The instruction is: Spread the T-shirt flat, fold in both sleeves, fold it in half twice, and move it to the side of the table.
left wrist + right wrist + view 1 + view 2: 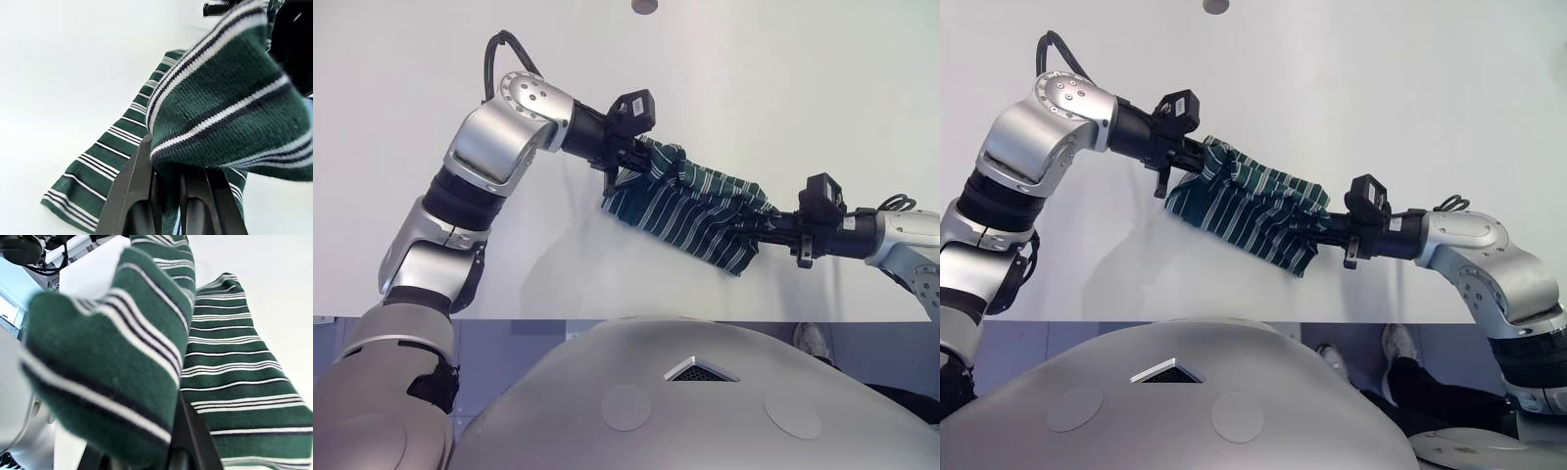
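Left gripper point(628, 166) and right gripper point(766, 223) clamp opposite ends of the striped T-shirt point(690, 211) — bunched over the white table point(783, 88). Grey disc point(644, 6) at far edge; well apart.

One striped T-shirt point(690, 211); two grippers, left gripper point(628, 168) and right gripper point(762, 227); one white worktop point(803, 88); one small grey disc point(644, 5).

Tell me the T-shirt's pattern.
The T-shirt is dark green with thin white and navy stripes, clearest in the right wrist view.
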Robot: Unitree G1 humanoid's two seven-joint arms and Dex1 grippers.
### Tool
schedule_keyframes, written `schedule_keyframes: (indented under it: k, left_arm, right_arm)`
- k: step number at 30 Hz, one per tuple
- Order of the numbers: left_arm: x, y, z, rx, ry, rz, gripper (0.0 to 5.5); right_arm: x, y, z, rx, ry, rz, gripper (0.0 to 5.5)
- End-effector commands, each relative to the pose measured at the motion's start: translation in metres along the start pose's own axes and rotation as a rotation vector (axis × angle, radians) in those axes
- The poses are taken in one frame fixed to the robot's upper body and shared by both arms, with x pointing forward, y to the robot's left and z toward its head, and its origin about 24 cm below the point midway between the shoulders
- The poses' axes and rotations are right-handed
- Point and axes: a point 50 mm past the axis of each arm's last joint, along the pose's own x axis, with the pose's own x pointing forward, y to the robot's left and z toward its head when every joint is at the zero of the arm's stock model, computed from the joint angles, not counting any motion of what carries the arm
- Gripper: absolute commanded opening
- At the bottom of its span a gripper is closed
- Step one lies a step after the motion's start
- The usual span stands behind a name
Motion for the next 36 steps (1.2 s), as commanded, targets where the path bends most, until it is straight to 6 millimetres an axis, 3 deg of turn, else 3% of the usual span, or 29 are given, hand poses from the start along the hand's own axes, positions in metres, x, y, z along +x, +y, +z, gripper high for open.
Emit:
schedule_keyframes:
  k: [1, 2, 3, 7, 12, 14, 19, 21, 23, 25, 27, 29, 32, 36]
  left_arm:
    - [0.004, 0.011, -0.003, 0.019, 0.039, 0.093, 0.21]
    - [0.006, 0.014, -0.005, 0.015, 0.044, 0.126, 0.21]
    - [0.008, 0.018, -0.007, 0.006, 0.048, 0.163, 0.59]
    - [0.009, 0.023, -0.014, -0.02, 0.051, 0.226, 1.45]
    - [0.009, 0.022, -0.018, -0.018, 0.04, 0.272, 2.36]
    - [0.007, 0.023, -0.005, 0.04, -0.004, 0.342, 2.75]
    - [-0.009, 0.018, 0.055, 0.178, -0.279, 0.659, 3.64]
    - [-0.011, 0.012, 0.069, 0.232, -0.376, 0.77, 3.98]
    - [0.0, -0.003, 0.074, 0.268, -0.47, 0.762, 4.04]
    - [0.033, -0.022, 0.063, 0.282, -0.457, 0.61, 4.04]
    - [0.065, -0.024, 0.037, 0.282, -0.284, 0.521, 4.04]
    - [0.088, -0.026, 0.023, 0.284, -0.18, 0.381, 4.04]
    - [0.101, -0.017, 0.004, 0.32, -0.061, 0.302, 4.04]
    - [0.099, -0.011, -0.024, 0.339, 0.034, 0.237, 4.04]
  right_arm:
    - [-0.003, -0.011, -0.002, -0.003, 0.026, -0.077, 0.33]
    - [-0.002, -0.014, -0.004, -0.001, 0.03, -0.1, 0.33]
    - [-0.001, -0.016, -0.006, -0.005, 0.032, -0.12, 0.33]
    - [0.004, -0.023, -0.007, -0.035, 0.018, -0.191, 1.37]
    - [0.006, -0.04, 0.006, -0.153, 0.001, -0.306, 2.37]
    - [0.005, -0.049, 0.019, -0.243, -0.001, -0.389, 2.67]
    - [-0.009, -0.074, 0.039, -0.497, 0.111, -0.646, 2.67]
    - [-0.014, -0.084, 0.042, -0.568, 0.145, -0.714, 2.67]
    - [-0.017, -0.092, 0.048, -0.604, 0.129, -0.782, 2.67]
    - [-0.033, -0.109, 0.066, -0.62, 0.023, -1.005, 2.67]
    - [-0.051, -0.119, 0.082, -0.621, -0.124, -1.22, 2.67]
    - [-0.057, -0.119, 0.091, -0.618, -0.237, -1.325, 2.67]
    - [-0.047, -0.119, 0.098, -0.622, -0.31, -1.33, 2.67]
    - [-0.038, -0.116, 0.091, -0.604, -0.337, -1.339, 2.67]
